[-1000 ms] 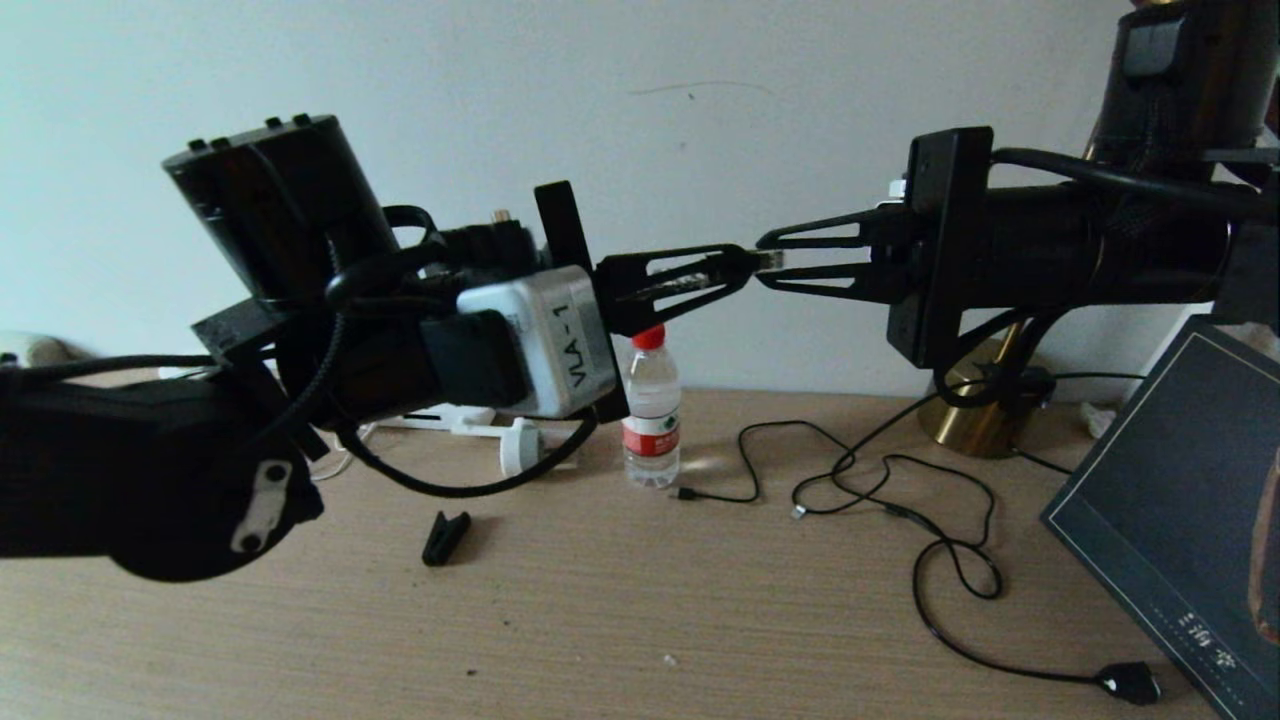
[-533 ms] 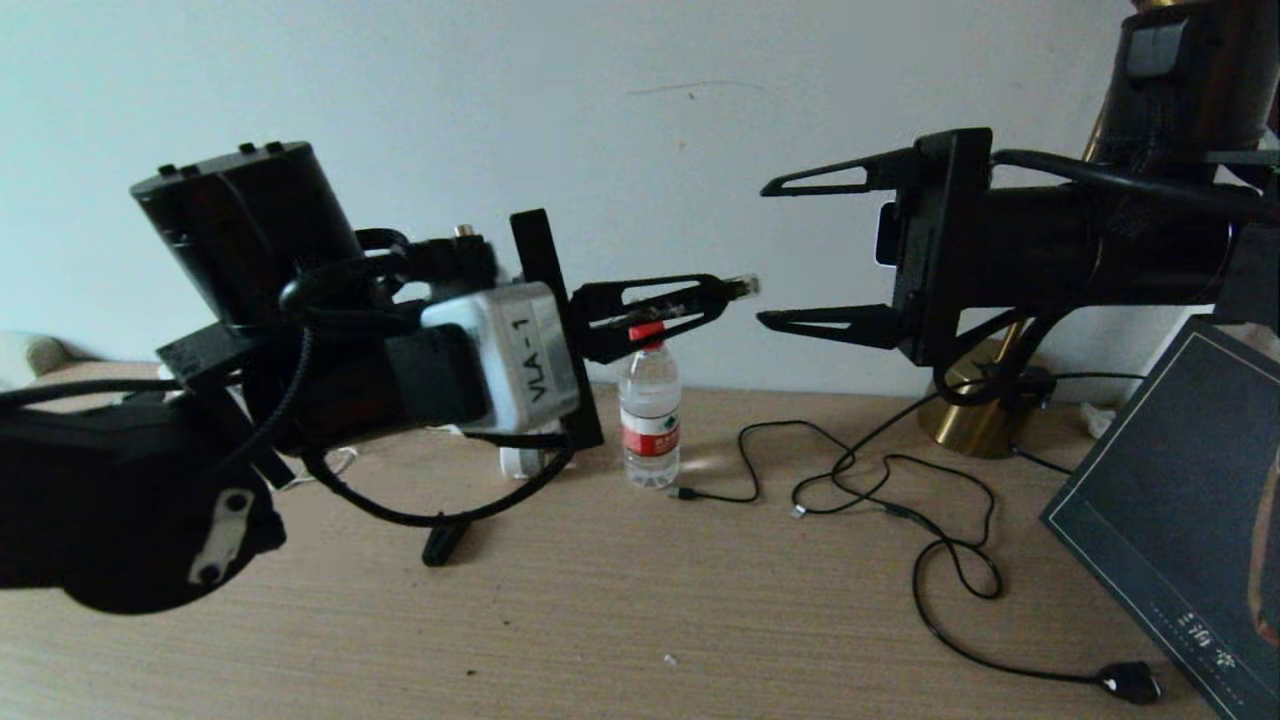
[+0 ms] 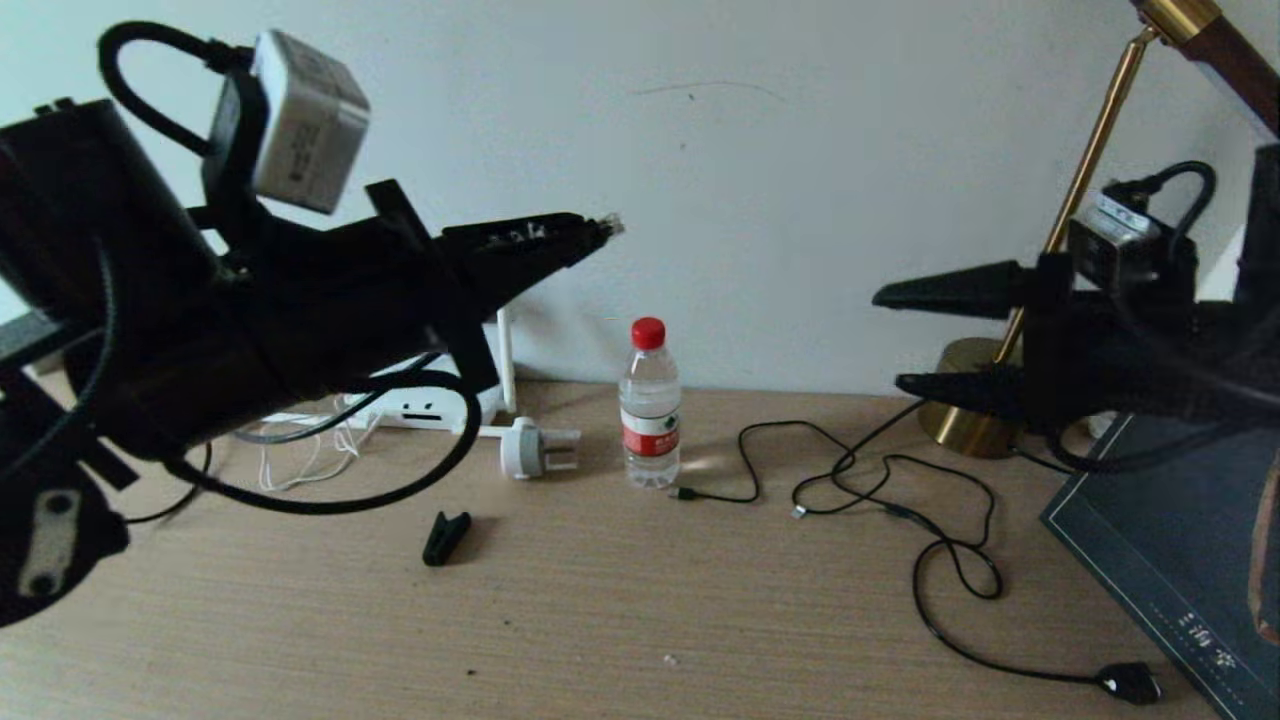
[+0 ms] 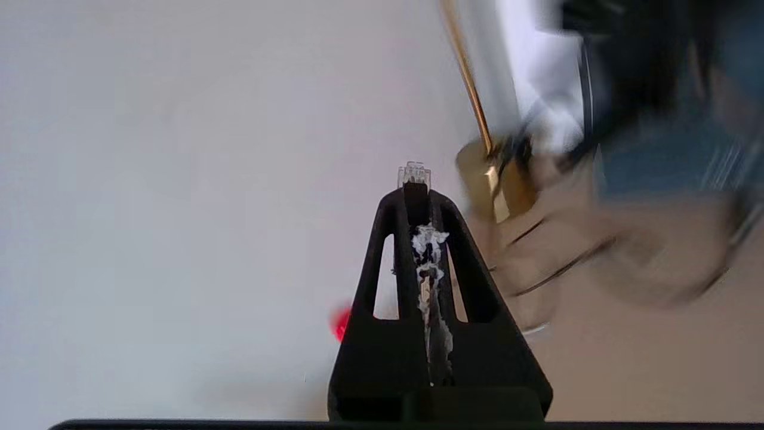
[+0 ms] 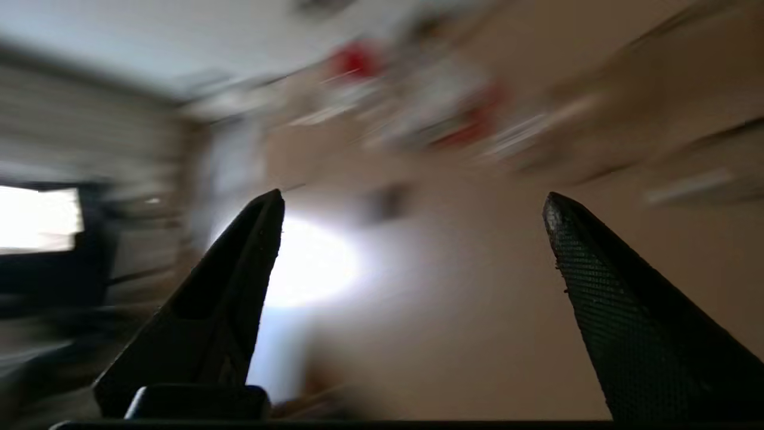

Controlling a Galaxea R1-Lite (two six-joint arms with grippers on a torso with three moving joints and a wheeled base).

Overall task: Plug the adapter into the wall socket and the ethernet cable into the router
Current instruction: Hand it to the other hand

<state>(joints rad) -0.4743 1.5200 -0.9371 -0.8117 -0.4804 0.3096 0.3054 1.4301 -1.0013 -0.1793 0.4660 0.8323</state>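
Observation:
My left gripper (image 3: pixel 598 229) is raised above the table's left half and is shut on the ethernet cable's plug (image 3: pixel 611 224). The plug's clear tip (image 4: pixel 413 174) sticks out past the fingertips of the left gripper (image 4: pixel 416 194). The router (image 3: pixel 425 410) lies at the back left by the wall, one white antenna (image 3: pixel 506 362) upright, mostly hidden behind the left arm. My right gripper (image 3: pixel 890 340) hangs open and empty over the table's right side; in its wrist view the right gripper (image 5: pixel 413 200) has nothing between its fingers. The adapter is in view, but the wall socket is not.
A water bottle (image 3: pixel 650 405) stands mid-back, with a round white pronged plug (image 3: pixel 525 447) beside it. A black clip (image 3: pixel 445 537) lies in front. Thin black cables (image 3: pixel 900 500) sprawl to the right, one ending in a flat oval piece (image 3: pixel 1130 683). A brass lamp base (image 3: pixel 975 405) and a dark board (image 3: pixel 1170 540) are at the right.
The right gripper let go of the plug, opened, and drew back right and lower. The left arm kept the plug, rolled over and lifted it up and to the left.

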